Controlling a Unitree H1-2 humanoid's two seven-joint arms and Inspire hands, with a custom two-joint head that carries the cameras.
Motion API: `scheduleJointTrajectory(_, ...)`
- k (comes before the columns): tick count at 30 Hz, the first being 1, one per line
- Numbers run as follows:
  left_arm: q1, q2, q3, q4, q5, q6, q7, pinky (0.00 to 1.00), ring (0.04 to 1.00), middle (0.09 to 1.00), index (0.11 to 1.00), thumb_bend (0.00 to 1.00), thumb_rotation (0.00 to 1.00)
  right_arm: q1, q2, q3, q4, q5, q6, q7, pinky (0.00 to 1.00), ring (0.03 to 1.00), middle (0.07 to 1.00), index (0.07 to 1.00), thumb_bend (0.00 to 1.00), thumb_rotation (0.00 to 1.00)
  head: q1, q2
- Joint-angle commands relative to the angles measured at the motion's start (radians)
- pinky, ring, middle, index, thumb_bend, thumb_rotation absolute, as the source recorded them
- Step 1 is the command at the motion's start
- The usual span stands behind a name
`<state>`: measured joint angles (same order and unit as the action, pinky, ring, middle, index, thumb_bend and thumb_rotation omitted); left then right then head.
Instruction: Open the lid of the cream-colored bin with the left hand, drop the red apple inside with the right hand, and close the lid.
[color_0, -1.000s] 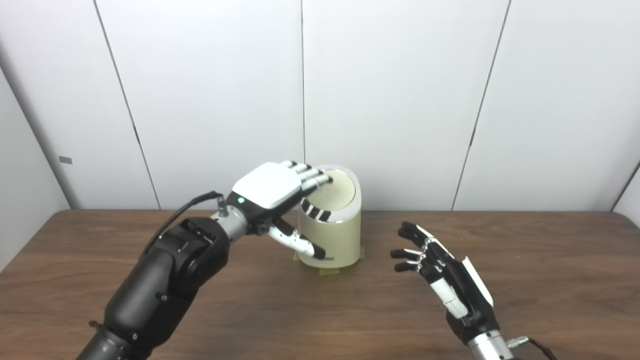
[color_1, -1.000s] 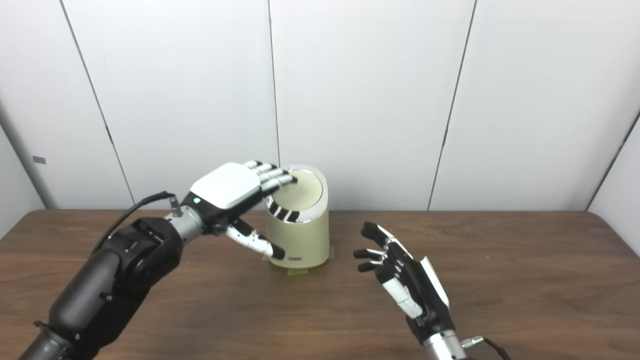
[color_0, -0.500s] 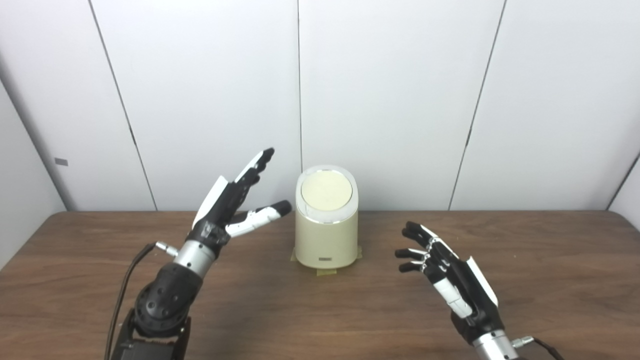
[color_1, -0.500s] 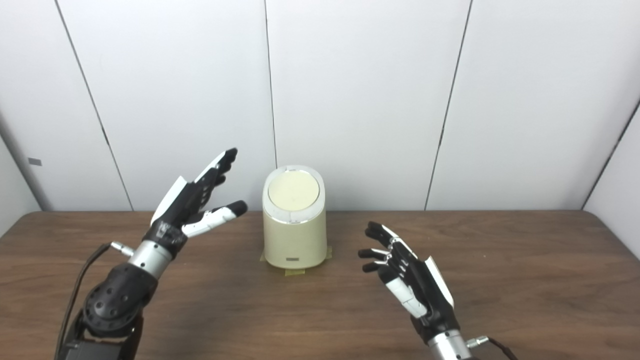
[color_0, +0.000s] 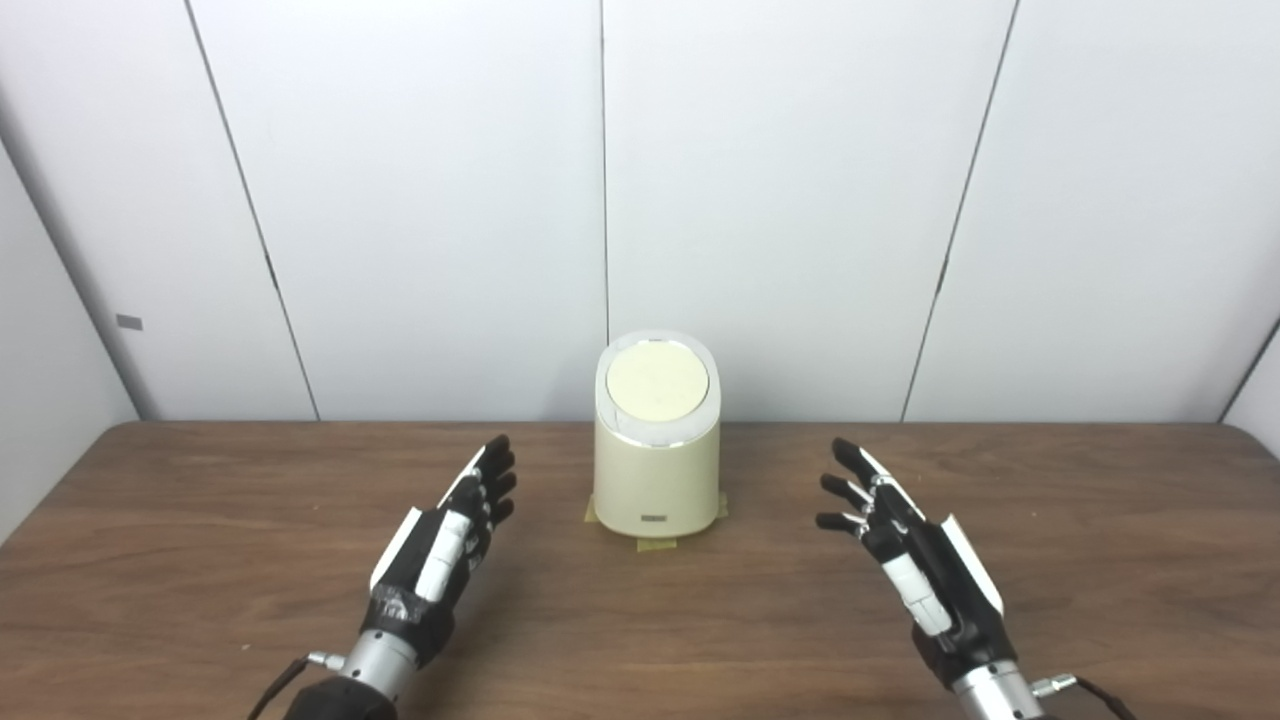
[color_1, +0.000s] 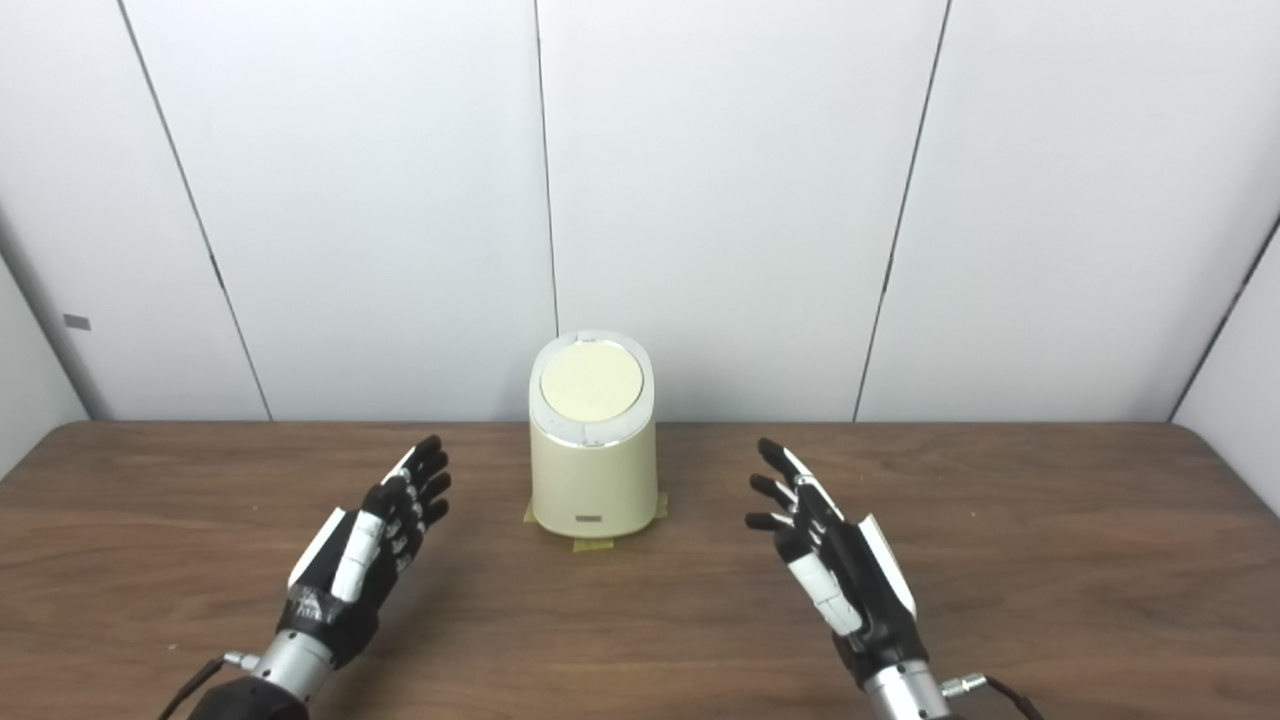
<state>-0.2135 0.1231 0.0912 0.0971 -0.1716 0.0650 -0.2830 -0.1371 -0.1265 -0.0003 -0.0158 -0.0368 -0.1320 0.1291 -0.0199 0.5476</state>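
The left robot hand (color_0: 440, 555) hovers low over the table (color_0: 200, 540) with fingers spread and nothing in it, and the right robot hand (color_0: 915, 560) is likewise released and empty. Between them, toward 12 o'clock, the cream-colored bin (color_0: 657, 470) stands upright on tape patches (color_0: 655, 543), its lid (color_0: 657, 382) shut; the red apple is not visible.
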Motion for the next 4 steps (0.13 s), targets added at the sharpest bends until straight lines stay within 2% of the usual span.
scheduleJointTrajectory(1, -0.018, -0.002, 0.005, -0.012, -0.021, -0.042, 0.008, 1.0, 1.0, 1.0, 1.0, 1.0, 0.86, -0.033, -0.014, -0.002, -0.025, 0.003, -0.023, -0.003, 0.89, 0.997, 0.999, 0.995, 0.88, 1.0, 0.001, 0.002)
scheduleJointTrajectory(2, -0.013, -0.002, 0.003, -0.006, -0.022, -0.048, 0.008, 1.0, 1.0, 1.0, 1.0, 1.0, 0.86, -0.032, -0.015, -0.001, -0.027, 0.008, -0.016, 0.001, 0.9, 0.999, 1.0, 0.998, 0.88, 1.0, 0.001, 0.002)
scheduleJointTrajectory(4, -0.005, -0.001, -0.003, 0.0, -0.017, -0.057, 0.01, 1.0, 1.0, 1.0, 1.0, 1.0, 0.87, -0.03, -0.015, 0.0, -0.031, 0.016, -0.007, 0.007, 0.93, 1.0, 1.0, 1.0, 0.81, 1.0, 0.001, 0.004)
